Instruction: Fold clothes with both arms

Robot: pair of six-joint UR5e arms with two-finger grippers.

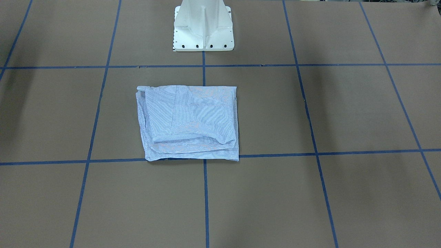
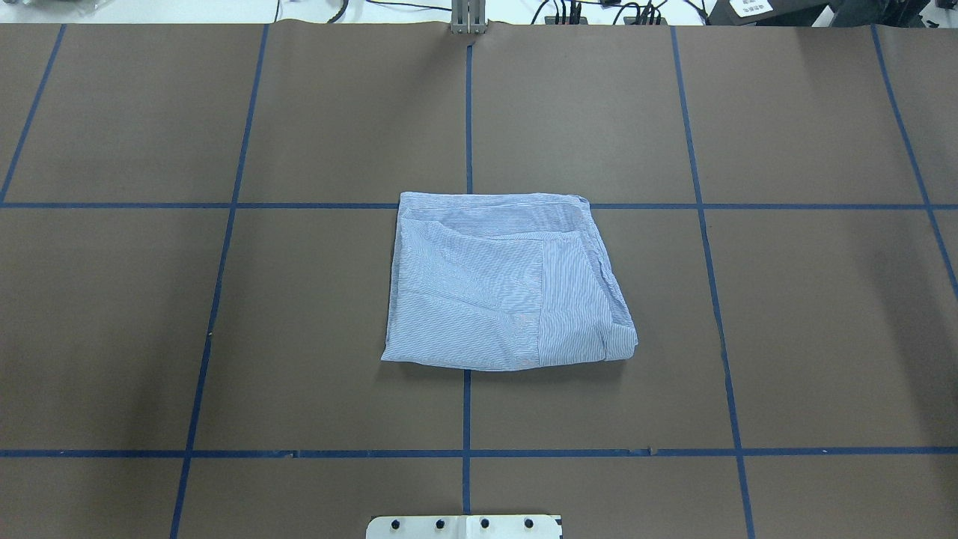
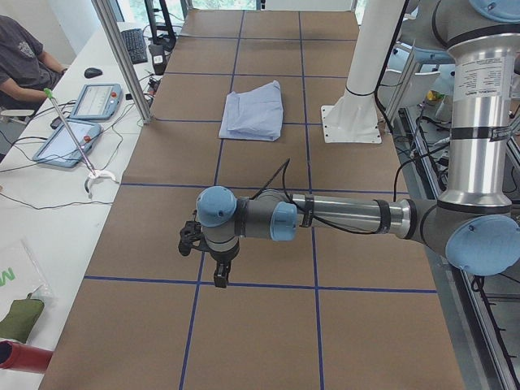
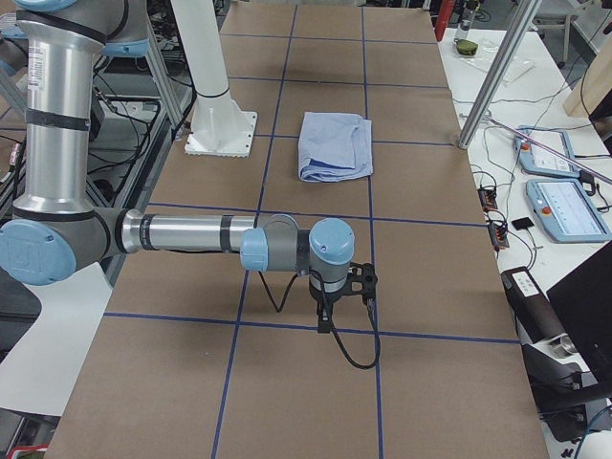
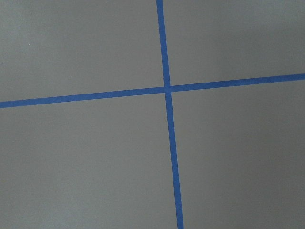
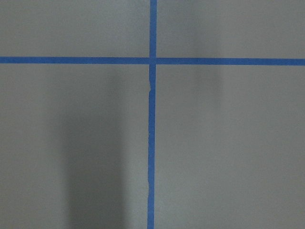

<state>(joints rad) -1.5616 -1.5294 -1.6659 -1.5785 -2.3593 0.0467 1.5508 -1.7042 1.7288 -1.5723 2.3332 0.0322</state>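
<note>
Shirt point(image 2: 503, 284) is thin striped cotton, so judge it light, limp and with no stiffness of its own. It will sag from any single pinch, and the layers will slide over one another. It lies on the desk point(image 2: 224, 337) as a rough rectangle of several layers, well apart from both hands. It sits out toward the middle, while each hand is toward its own end. The fold looks close to finished, maybe done.

If you want another fold, take it with both hands on one edge, one corner each, and pinch through the whole stack. The side with the loose stepped hems point(image 2: 617, 329) is the one likely to splay — the clean folded side is the safer hold. Grab low, cloth against desk, or you lift only the top layer.

Left arm point(image 3: 349, 215) reaches out level over the desk with its wrist turned down. Left hand point(image 3: 218, 279) points straight down above bare paper, near a tape cross point(image 5: 167, 88). Right arm point(image 4: 182, 232) mirrors it, right hand point(image 4: 325, 323) pointing down near its own crossing. No cloth lies under either hand. Fingers apart or together — you cannot tell, since only the side views show the hands and the wrist views show no fingers.
</note>
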